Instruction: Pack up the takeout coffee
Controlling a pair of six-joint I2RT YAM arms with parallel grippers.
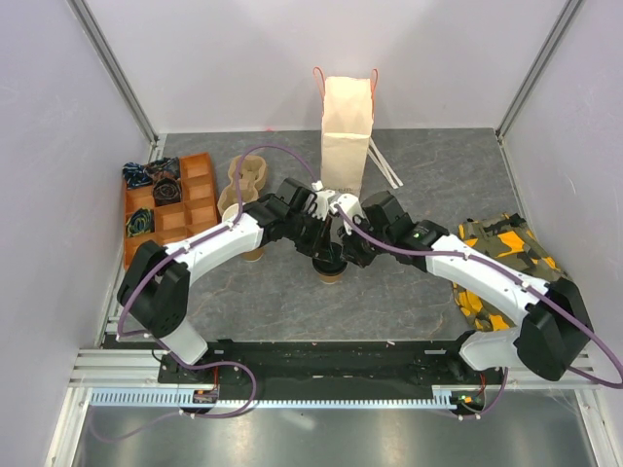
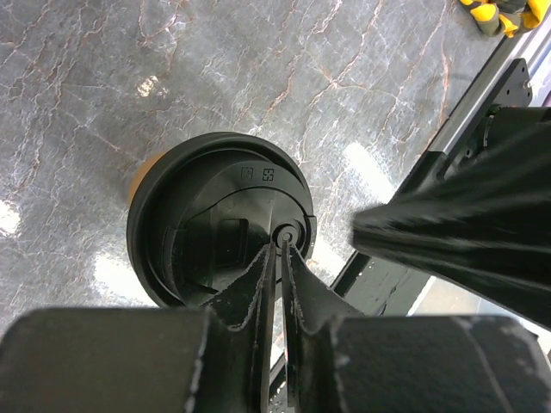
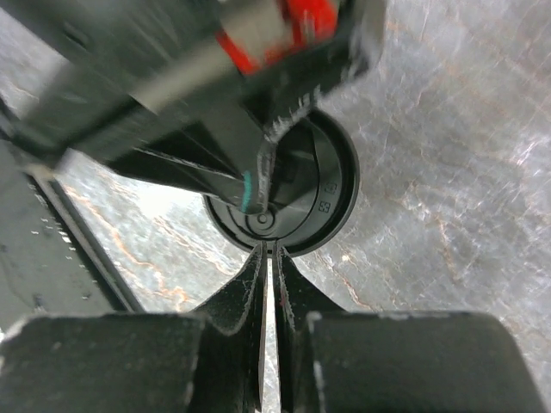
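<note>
The takeout coffee (image 1: 330, 269) stands upright on the grey marbled table at the centre, a tan cup (image 2: 140, 175) under a round black lid (image 2: 207, 215). Both arms meet above it. My left gripper (image 2: 282, 243) is shut, its tips over the small round boss on the lid, with nothing between the fingers. My right gripper (image 3: 269, 249) is also shut, its tips at the near rim of the lid (image 3: 331, 194). The left gripper's fingers (image 3: 215, 172) cover much of the lid in the right wrist view. Whether either gripper touches the lid I cannot tell.
A tall paper bag (image 1: 347, 126) stands upright just behind the cup. An orange divided tray (image 1: 180, 209) and a brown cup carrier (image 1: 245, 177) lie at the left. A yellow and black cloth (image 1: 501, 255) lies at the right. Another paper cup (image 1: 253, 256) stands under the left arm.
</note>
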